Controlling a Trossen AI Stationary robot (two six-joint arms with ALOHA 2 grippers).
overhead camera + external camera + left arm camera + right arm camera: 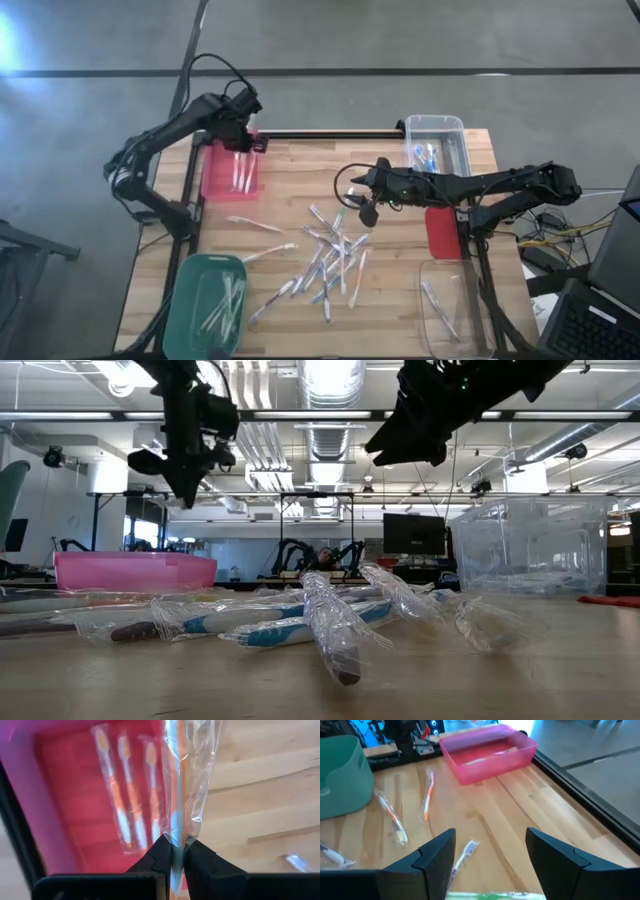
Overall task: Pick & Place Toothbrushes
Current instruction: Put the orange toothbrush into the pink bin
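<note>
Currently clamped in left end effector (172, 851) above pink bin (214, 177): wrapped toothbrush (176, 785), light, stiff, slippery film; gripped at handle end. Right end effector (490, 851) spread over desk (400, 290) pile, empty.

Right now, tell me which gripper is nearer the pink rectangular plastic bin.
Left. The left gripper hangs over the pink bin's far edge; the right gripper hovers above the loose toothbrush pile mid-table.
</note>
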